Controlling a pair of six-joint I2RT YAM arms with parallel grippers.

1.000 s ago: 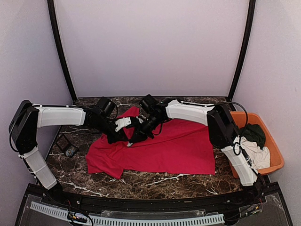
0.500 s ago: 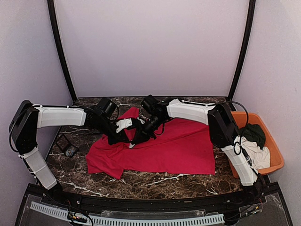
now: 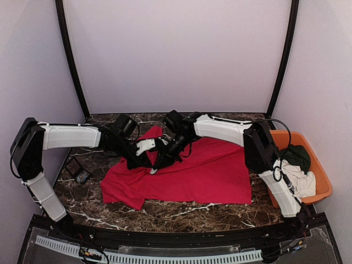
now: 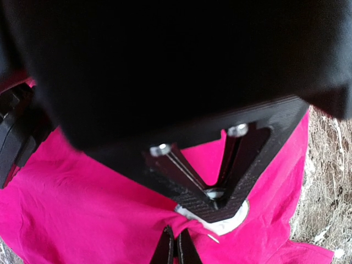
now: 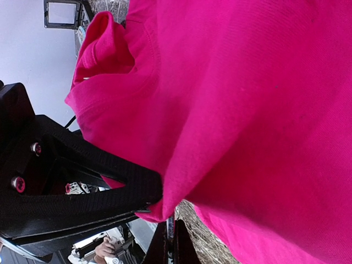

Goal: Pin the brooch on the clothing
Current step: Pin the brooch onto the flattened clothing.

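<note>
Brooch: a pale round disc (image 4: 223, 224) is sitting against the red fabric, right at the tips of the right fingers (image 4: 181, 168). In the left wrist view a thin pin (image 4: 212, 237) is poking out at the disc's lower edge.
Clothing: the red T-shirt (image 3: 209, 170) is lying spread on the bench (image 3: 165, 212). The work is happening at its far-left part, where both arms are meeting.
Fold (image 4: 181, 223): a small ridge of fabric is standing up, touching the disc's left edge.
Left fingers (image 4: 165, 250): they are pressing together on that ridge and holding it up off the bench.
Right fingers: they are narrowing to a point over the disc and appear to be gripping it, though the contact itself is partly hidden.
Turning relation: the pin is lying just beside the fold, on the side away from the left fingers, with its length seeming to point into the ridge.
Nearer arm: both are working at the same spot, and the right one is carrying the brooch.
Next move, as a judgement: the right arm is likely needing to push the pin sideways through the ridge towards the left fingers.
Risk: the soft fabric is likely to slip or flatten.
</note>
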